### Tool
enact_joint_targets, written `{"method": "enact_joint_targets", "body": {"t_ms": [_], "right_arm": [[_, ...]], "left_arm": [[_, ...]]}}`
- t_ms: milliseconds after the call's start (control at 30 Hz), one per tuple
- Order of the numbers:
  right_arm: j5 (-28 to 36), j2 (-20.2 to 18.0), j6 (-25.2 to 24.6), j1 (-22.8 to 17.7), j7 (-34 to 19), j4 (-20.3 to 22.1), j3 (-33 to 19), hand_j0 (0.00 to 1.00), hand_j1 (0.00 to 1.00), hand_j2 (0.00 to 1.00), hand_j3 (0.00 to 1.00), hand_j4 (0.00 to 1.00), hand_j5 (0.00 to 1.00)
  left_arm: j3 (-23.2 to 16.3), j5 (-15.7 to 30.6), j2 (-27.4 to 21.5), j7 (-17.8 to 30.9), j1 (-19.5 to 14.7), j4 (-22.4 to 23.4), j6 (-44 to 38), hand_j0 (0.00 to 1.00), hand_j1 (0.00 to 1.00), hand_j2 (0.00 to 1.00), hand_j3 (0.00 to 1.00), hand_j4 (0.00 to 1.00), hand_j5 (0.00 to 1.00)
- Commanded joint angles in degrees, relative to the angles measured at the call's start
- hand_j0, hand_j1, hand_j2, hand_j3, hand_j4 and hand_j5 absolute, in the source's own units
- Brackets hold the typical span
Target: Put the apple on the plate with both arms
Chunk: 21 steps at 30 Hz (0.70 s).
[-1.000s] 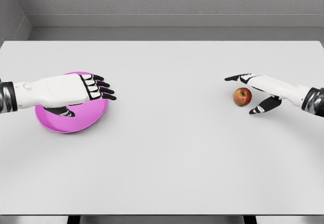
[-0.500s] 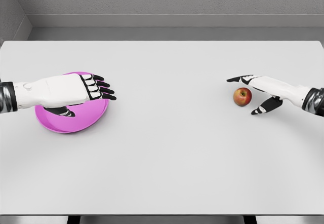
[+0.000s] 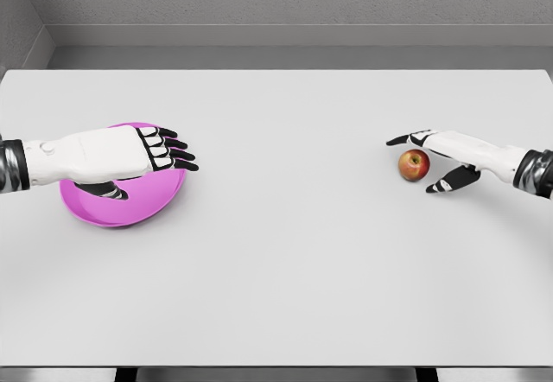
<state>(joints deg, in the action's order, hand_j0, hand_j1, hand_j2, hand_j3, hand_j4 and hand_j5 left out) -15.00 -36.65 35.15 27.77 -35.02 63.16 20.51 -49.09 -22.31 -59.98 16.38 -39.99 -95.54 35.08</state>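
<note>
right, nearest thing to the robot is bare table, nothing on it between the two arms.

left hand comes in from the left edge and hovers flat over the plate, palm down, fingers straight and lying side by side, thumb tucked under toward the dish. holding nothing. can't tell whether it touches the plate or just sits above it.

right hand comes in from the right edge, fingers spread into an open cradle: upper fingers reach over the far side of the apple, thumb hangs out below and to the right of it. not closed on anything; looks like a gap on the thumb side, contact on the finger side too close to call.

the relation that matters: the apple sits right in the mouth of the right hand, just beside the palm, on the hand's inner (leftward) side. it's round, so no long axis to line up with; stem end seems to point up. the right hand is clearly the nearer one, and the left is well apart from it across the table.

my read: grasp step, not yet done. closing thumb and fingers should trap it. plate is far left, so the apple then has the whole table width to cover. risk: a round apple could roll away leftward if the fingers nudge it first.
</note>
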Motion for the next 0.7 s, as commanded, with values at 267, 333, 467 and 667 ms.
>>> {"method": "enact_joint_targets", "body": {"t_ms": [267, 333, 467, 667], "right_arm": [[-0.73, 0.17, -0.15, 0.44, 0.02, -0.14, -0.03, 0.82, 0.82, 0.82, 0.82, 0.82, 0.82], [-0.73, 0.17, -0.15, 0.44, 0.02, -0.14, 0.06, 0.81, 0.81, 0.81, 0.81, 0.81, 0.81], [-0.73, 0.35, -0.15, 0.44, 0.02, -0.14, 0.41, 0.77, 0.77, 0.77, 0.77, 0.77, 0.77], [-0.73, 0.35, -0.15, 0.44, 0.02, -0.23, 0.41, 0.71, 0.71, 0.71, 0.71, 0.71, 0.71]], "left_arm": [[0.04, 0.34, -0.05, -0.03, 0.0, 0.0, -0.08, 1.0, 1.0, 1.0, 1.0, 1.0, 1.0], [0.04, 0.34, -0.05, -0.03, 0.0, 0.0, -0.08, 1.0, 1.0, 1.0, 1.0, 1.0, 1.0], [0.04, 0.34, -0.05, -0.03, 0.0, 0.0, -0.08, 1.0, 1.0, 1.0, 1.0, 1.0, 1.0], [0.04, 0.34, -0.05, -0.03, 0.0, 0.0, -0.08, 1.0, 1.0, 1.0, 1.0, 1.0, 1.0]]}}
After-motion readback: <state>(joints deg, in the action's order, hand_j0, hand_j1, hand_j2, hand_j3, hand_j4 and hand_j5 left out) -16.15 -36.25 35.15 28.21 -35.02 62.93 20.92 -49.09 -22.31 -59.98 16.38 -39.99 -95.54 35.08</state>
